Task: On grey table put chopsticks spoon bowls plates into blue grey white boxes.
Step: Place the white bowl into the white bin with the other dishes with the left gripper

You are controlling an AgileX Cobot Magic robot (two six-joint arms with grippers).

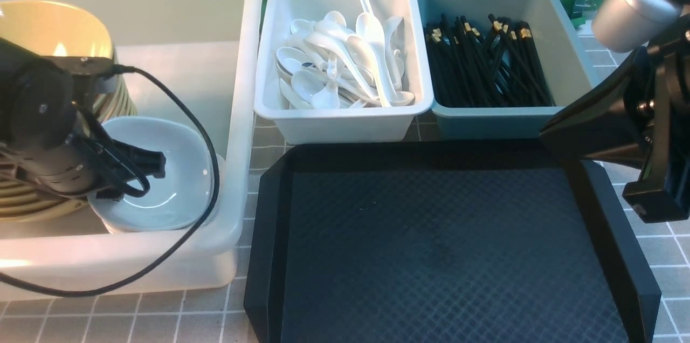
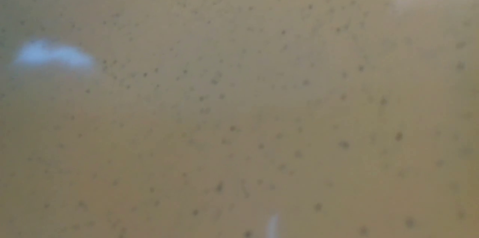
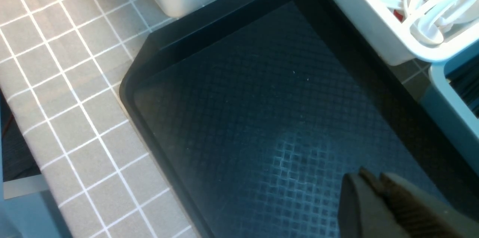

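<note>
The left claw (image 1: 153,165) hangs inside the large translucent white plastic tub (image 1: 245,89) at the grey gridded table's (image 1: 674,256) left edge. It is over a stack of small glossy white dishes (image 1: 183,170) beside stacked olive-tan bowls (image 1: 48,25); whether it is clenched cannot be told. The right claw (image 3: 372,178), clenched on nothing, hovers above the black textured tray (image 1: 431,251). Glossy white soup spoons (image 1: 345,62) fill the small white tub (image 1: 345,122) and thin black chopsticks (image 1: 485,68) the blue-grey tub (image 1: 485,122), both along the far edge.

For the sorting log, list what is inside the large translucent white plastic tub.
A stack of glossy olive-tan bowls, a stack of glossy white rounded-square dishes beside it. The black left arm hides much of both.
</note>
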